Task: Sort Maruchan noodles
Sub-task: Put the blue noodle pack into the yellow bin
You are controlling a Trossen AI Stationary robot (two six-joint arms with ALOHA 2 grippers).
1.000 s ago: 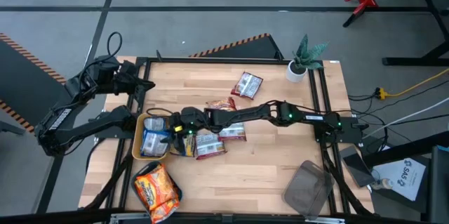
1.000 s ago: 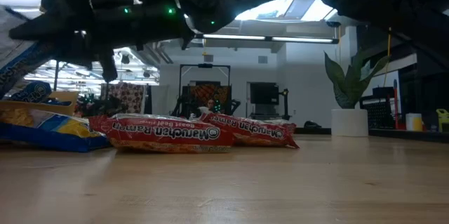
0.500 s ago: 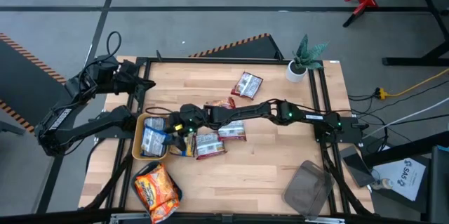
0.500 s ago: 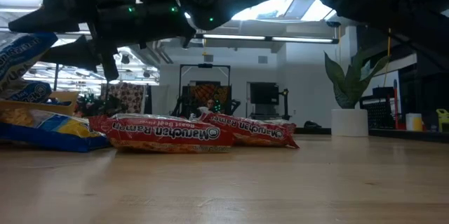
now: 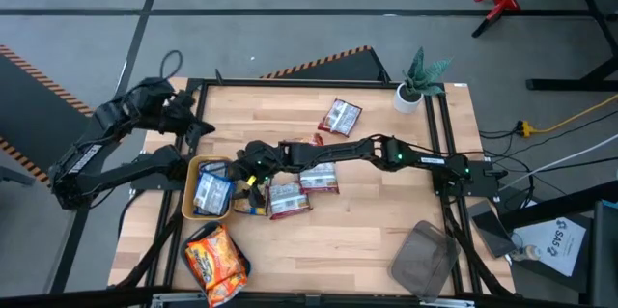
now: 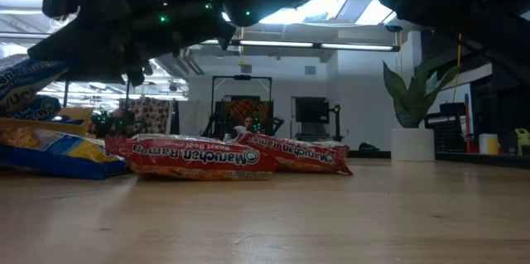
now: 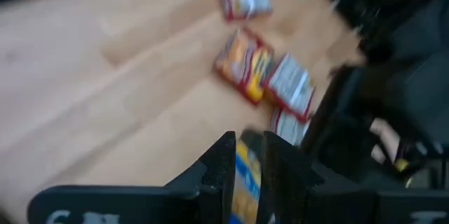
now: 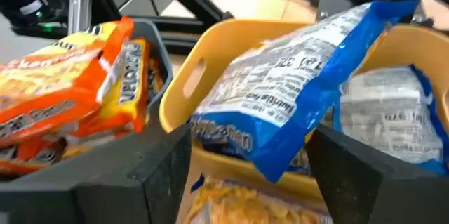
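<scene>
High view shows the sorting well under way but not finished. A yellow tray point(image 5: 190, 168) near the left edge of the desk point(image 5: 386, 231) holds several blue packets point(image 5: 210, 192), and a dark grey tray point(image 5: 214, 294) at the front edge is piled with orange packets point(image 5: 214, 258). The right hand point(image 5: 243, 165) reaches across the desk to the yellow tray's rim. In the right wrist view its fingers point(image 8: 158, 164) stand apart on either side of a blue packet point(image 8: 309, 104) that leans over the tray's edge; they do not press on it, so I judge it is being let go into the tray.

What is left, as far as can be seen: red-brown packets point(image 5: 304, 181) lying loose on the desk beside the yellow tray, one more point(image 5: 340, 116) farther back toward a potted plant point(image 5: 417, 81), and a blue-and-yellow packet point(image 5: 253, 202) just outside the yellow tray. A grey tray point(image 5: 425, 258) at the front right corner looks to hold nothing, and probably waits for the red-brown ones.

The left hand point(image 5: 193, 120) hangs above the back left corner of the desk, holding nothing; in its wrist view the fingers point(image 7: 223, 168) stand close together with only a narrow gap.
</scene>
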